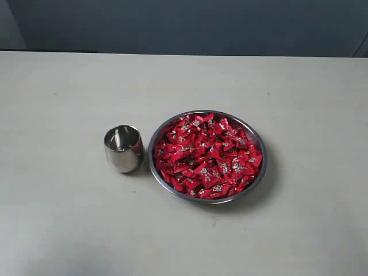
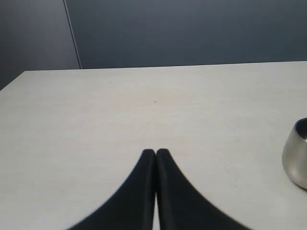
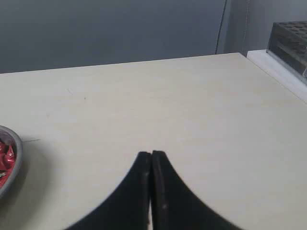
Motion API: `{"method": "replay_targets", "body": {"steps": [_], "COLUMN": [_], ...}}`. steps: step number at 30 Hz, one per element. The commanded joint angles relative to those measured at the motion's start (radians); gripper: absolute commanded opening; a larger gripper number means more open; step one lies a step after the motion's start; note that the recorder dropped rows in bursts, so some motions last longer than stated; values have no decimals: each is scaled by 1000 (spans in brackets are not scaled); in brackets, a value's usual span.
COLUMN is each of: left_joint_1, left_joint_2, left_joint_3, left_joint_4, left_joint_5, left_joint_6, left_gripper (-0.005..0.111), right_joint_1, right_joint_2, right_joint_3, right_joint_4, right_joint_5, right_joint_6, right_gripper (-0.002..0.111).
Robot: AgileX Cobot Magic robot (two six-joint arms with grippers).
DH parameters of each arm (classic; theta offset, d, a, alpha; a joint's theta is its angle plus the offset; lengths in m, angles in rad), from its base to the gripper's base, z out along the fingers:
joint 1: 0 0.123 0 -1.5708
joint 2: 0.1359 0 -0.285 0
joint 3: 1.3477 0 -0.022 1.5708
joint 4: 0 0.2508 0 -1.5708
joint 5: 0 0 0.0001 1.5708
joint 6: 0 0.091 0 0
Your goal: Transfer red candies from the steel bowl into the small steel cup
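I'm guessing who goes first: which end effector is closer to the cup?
Left end effector: the small steel cup sits beside it. Right end effector lies beyond the steel bowl.

Illumination is even and diffuse, rendering the table point(image 1: 69, 230) bright against a dim backdrop, with a soft shadow right of the steel bowl point(image 1: 151, 158), pale reflections on the small steel cup point(image 1: 123, 150), and blurred-edged gripper fingers point(image 2: 139, 196) in both wrist views.

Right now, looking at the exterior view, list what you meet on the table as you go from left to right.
steel cup → steel bowl, heaped with red candies. The cup stands just beside the bowl's left rim.
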Motion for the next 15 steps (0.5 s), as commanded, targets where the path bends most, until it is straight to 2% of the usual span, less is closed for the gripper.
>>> {"method": "replay_targets", "body": {"steps": [1,15], "left_joint_1": [-5,-5], "left_joint_2": [-4,-4], "left_joint_3": [4,4], "left_joint_4": [1,1], "left_joint_5": [-2,-2], "left_joint_6": [-3,-3], "left_gripper": [0,0], "right_joint_1": [-6,-6], "right_joint_2": [-6,-6], "right_joint_3": [4,4], "right_joint_4": [-6,-36], "right_joint_5": [-5,-17], "right_joint_6": [0,0], "right_gripper": [-1,-1]}}
